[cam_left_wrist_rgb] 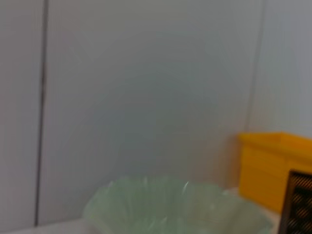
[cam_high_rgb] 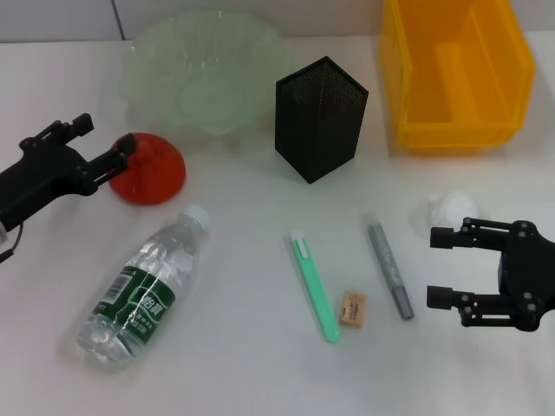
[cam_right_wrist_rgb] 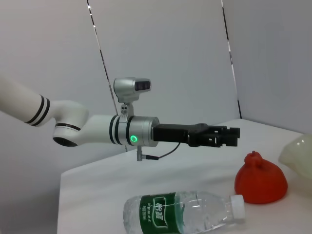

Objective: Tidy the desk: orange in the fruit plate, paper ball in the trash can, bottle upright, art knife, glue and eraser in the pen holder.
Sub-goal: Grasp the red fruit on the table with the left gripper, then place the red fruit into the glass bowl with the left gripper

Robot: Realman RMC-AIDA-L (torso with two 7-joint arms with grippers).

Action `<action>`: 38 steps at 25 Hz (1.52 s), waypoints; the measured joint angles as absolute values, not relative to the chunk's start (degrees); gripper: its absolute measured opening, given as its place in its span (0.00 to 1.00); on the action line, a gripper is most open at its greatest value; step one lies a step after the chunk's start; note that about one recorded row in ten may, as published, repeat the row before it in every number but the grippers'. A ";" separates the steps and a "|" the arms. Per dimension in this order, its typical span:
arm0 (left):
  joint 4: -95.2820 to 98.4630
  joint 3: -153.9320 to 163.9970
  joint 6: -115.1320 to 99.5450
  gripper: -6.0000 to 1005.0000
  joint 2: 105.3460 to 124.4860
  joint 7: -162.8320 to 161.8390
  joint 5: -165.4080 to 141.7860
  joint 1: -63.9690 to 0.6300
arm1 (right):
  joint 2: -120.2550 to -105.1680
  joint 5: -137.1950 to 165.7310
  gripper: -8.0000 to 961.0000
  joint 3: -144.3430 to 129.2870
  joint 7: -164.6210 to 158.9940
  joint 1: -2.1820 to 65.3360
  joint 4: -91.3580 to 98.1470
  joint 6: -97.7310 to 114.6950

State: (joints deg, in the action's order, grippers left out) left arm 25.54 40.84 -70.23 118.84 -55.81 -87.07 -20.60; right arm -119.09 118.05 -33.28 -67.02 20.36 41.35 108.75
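The red-orange orange (cam_high_rgb: 149, 171) sits on the white desk in front of the pale-green fruit plate (cam_high_rgb: 204, 69). My left gripper (cam_high_rgb: 107, 135) hovers open just left of the orange, a little above it; the right wrist view shows the left gripper (cam_right_wrist_rgb: 229, 136) above the orange (cam_right_wrist_rgb: 261, 178). The bottle (cam_high_rgb: 143, 290) lies on its side. A slim green art knife (cam_high_rgb: 315, 286), a grey glue stick (cam_high_rgb: 388, 269) and the tan eraser (cam_high_rgb: 351, 309) lie mid-desk. My right gripper (cam_high_rgb: 436, 266) stands open just below the paper ball (cam_high_rgb: 451, 208).
The black mesh pen holder (cam_high_rgb: 319, 117) stands behind the middle of the desk, and the yellow trash can (cam_high_rgb: 455, 69) at the back right. The left wrist view shows the fruit plate (cam_left_wrist_rgb: 175, 209), the trash can (cam_left_wrist_rgb: 273, 165) and the pen holder (cam_left_wrist_rgb: 297, 200) against a grey wall.
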 joint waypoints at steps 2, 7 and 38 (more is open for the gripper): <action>24.41 41.60 -67.77 0.77 118.97 -54.70 -87.07 -21.65 | -119.10 118.05 0.79 -33.32 -67.01 20.36 41.03 108.63; 23.19 44.26 -65.30 0.77 118.92 -53.40 -87.09 -22.93 | -119.09 118.05 0.79 -33.05 -67.00 20.45 40.67 108.39; 36.61 45.89 -76.79 0.16 118.66 -66.96 -83.32 -23.08 | -119.09 117.66 0.79 -31.37 -66.86 18.97 40.32 106.42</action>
State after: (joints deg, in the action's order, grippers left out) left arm 36.61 45.89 -76.79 118.66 -66.96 -83.32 -23.08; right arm -119.09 117.66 -31.37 -66.86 18.97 40.32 106.42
